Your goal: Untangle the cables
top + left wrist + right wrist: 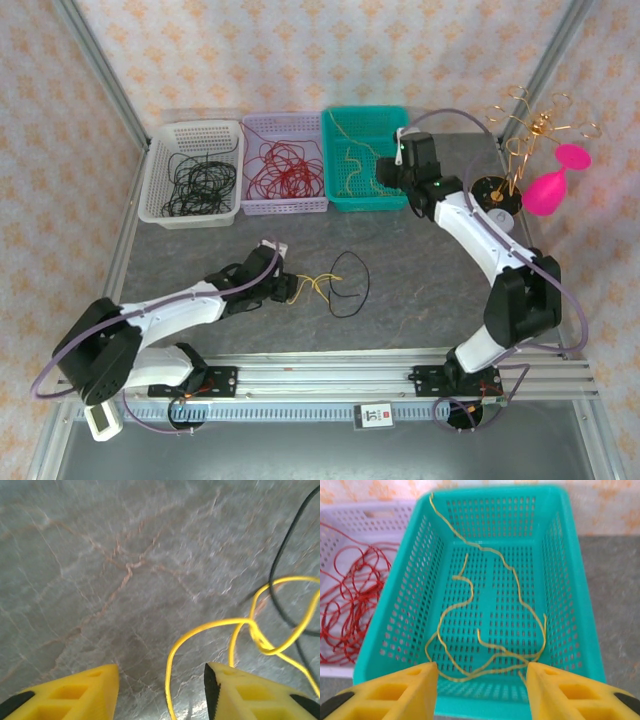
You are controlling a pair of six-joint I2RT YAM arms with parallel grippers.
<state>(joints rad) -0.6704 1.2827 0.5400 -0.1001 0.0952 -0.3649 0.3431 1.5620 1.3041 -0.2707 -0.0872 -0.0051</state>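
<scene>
On the grey table lie a yellow cable point(318, 284) and a black cable loop point(367, 283), touching where they cross. My left gripper point(290, 290) sits low at the yellow cable's left end. In the left wrist view the left gripper point(161, 672) is open, and a bend of the yellow cable point(217, 624) runs between its fingers without touching either pad. The black cable point(271, 580) passes at the right. My right gripper point(385, 180) hovers open and empty over the teal basket point(557, 580), where more yellow cables point(490, 647) lie loose.
Three baskets line the back: a white one point(160, 170) with black cables, a lilac one point(285, 208) with red cables point(355, 595), and the teal one point(365, 112). A gold wire stand point(535, 130) and a pink object point(550, 190) stand at the back right.
</scene>
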